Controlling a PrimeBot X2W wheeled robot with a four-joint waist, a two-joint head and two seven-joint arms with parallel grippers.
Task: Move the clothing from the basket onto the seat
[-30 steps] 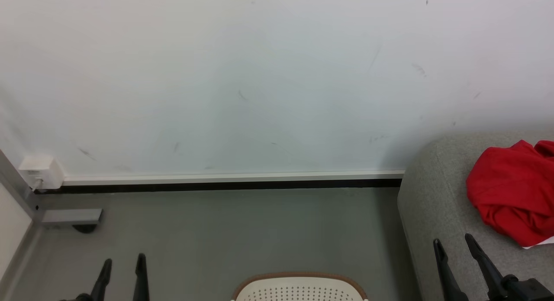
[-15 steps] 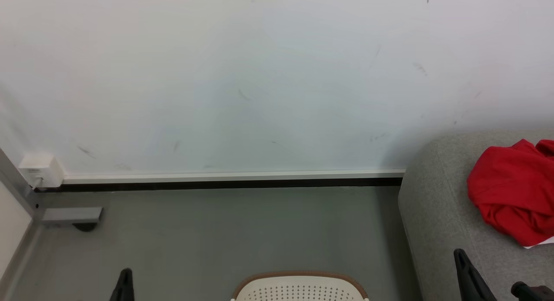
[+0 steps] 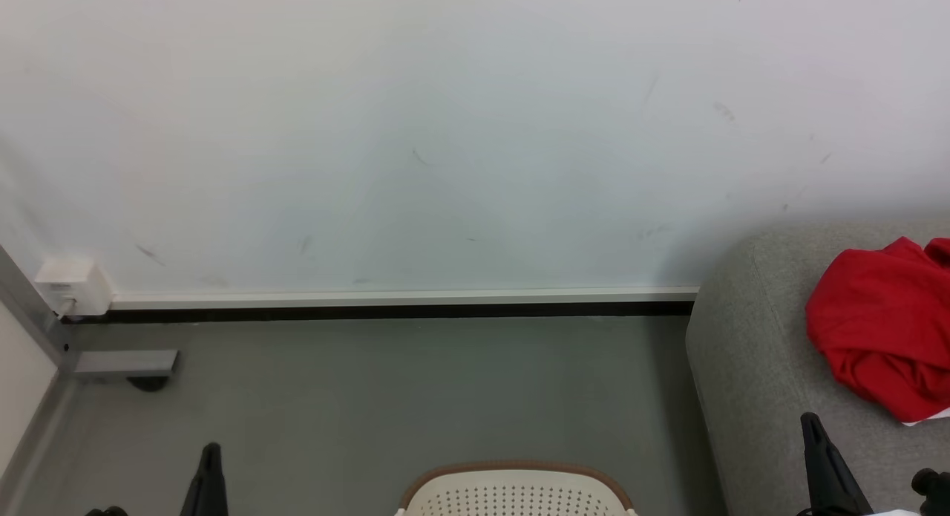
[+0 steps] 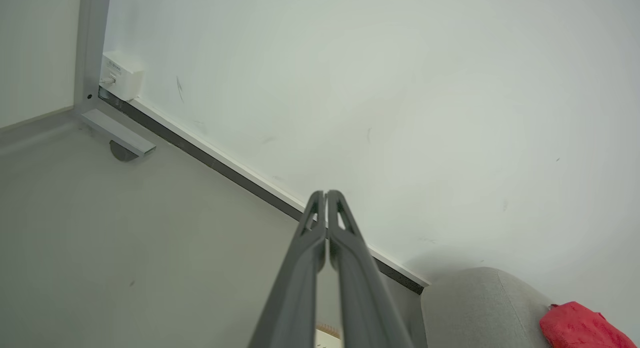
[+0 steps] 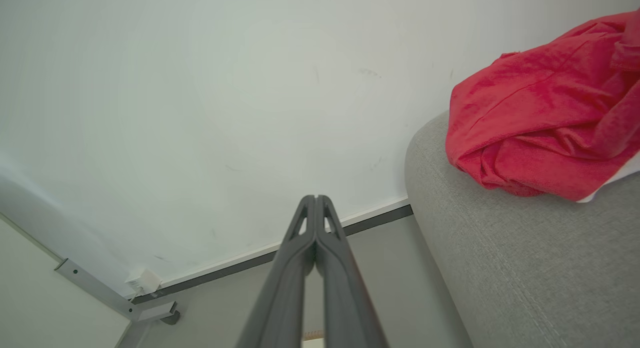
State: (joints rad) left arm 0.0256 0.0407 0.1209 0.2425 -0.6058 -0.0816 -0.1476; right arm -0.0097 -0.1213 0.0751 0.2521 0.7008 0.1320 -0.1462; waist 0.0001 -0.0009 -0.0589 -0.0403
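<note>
The red clothing [image 3: 883,323] lies crumpled on the grey seat [image 3: 749,367] at the right; it also shows as clothing [image 5: 545,117] on the seat [image 5: 500,258] and as clothing [image 4: 580,330] beside the seat's corner [image 4: 475,308]. The cream basket [image 3: 516,494] with its brown rim sits on the floor at the bottom centre, nothing red visible in it. My left gripper [image 3: 210,456] is low at the left, shut and empty, fingers [image 4: 326,198] pressed together. My right gripper [image 3: 813,427] is shut and empty over the seat's front, tips [image 5: 316,200] touching.
A white wall with a skirting strip [image 3: 401,302] runs behind the grey floor [image 3: 371,397]. A metal frame foot [image 3: 126,364] and a small white box [image 3: 73,286] stand at the left corner.
Both grippers have shut from open, with nothing in them, and have sunk lower in the head view. The clothing has stayed on the seat.
</note>
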